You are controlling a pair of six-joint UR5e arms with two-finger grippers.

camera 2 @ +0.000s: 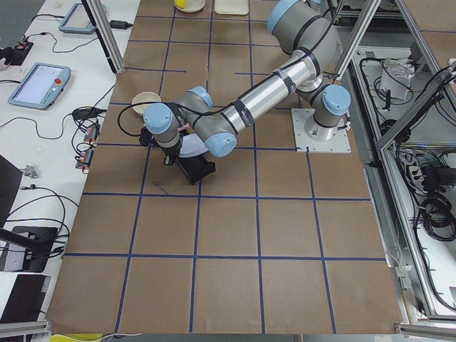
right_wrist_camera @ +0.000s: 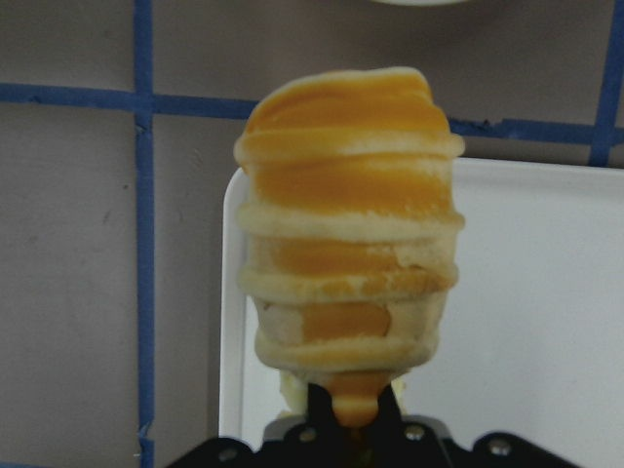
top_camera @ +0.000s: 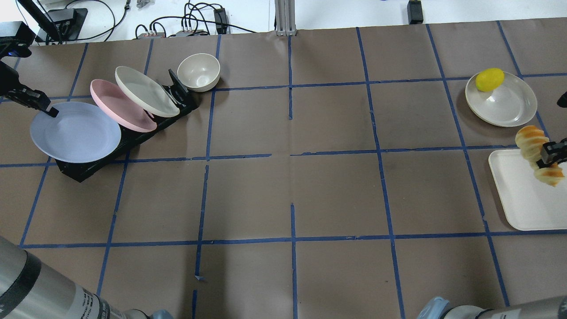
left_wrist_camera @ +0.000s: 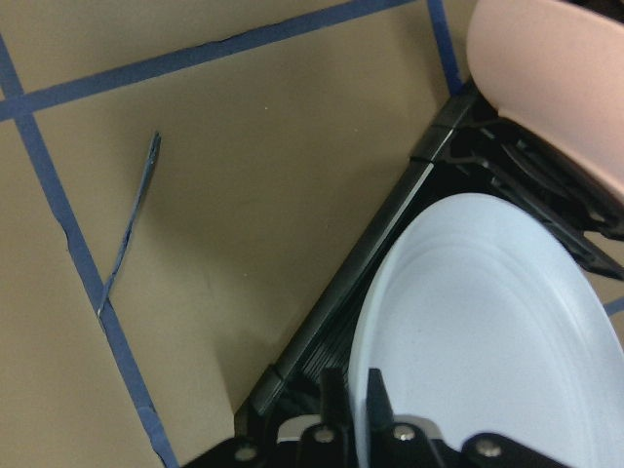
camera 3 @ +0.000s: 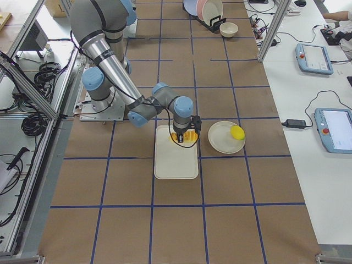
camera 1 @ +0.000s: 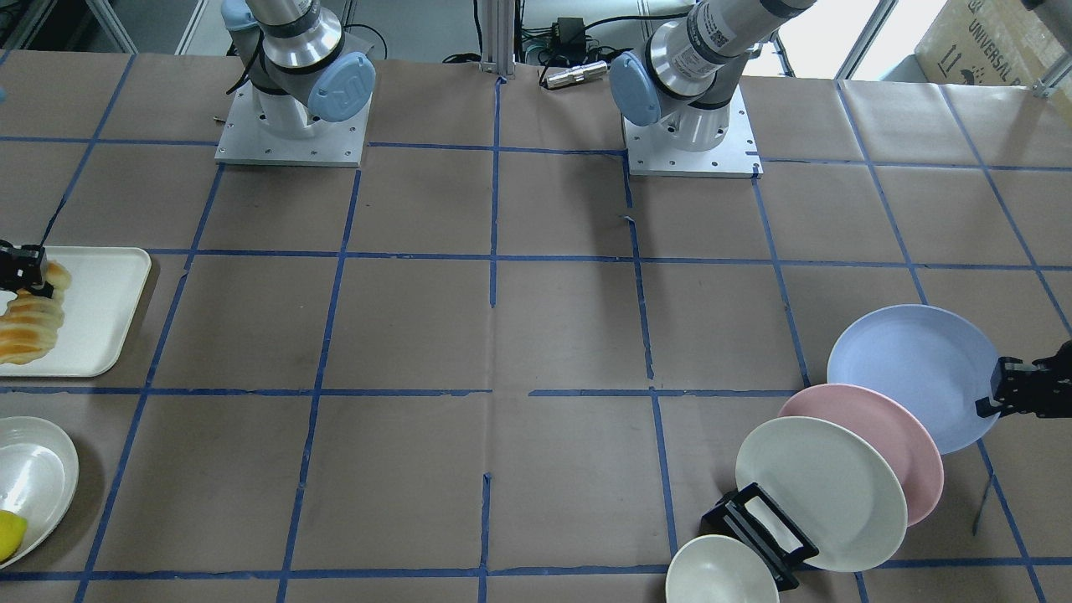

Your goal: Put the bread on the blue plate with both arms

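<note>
The blue plate leans at the near end of a black dish rack at the table's left. My left gripper is shut on its rim; in the left wrist view the fingers pinch the edge of the plate. It also shows in the front view with the gripper beside it. My right gripper is closing on the bread, which it holds over the far corner of the white tray. The right wrist view shows the bread sticking out ahead of the jaws.
A pink plate and a cream plate lean in the same rack, with a cream bowl behind it. A cream plate with a yellow lemon lies beyond the tray. Blue tape lines grid the brown table.
</note>
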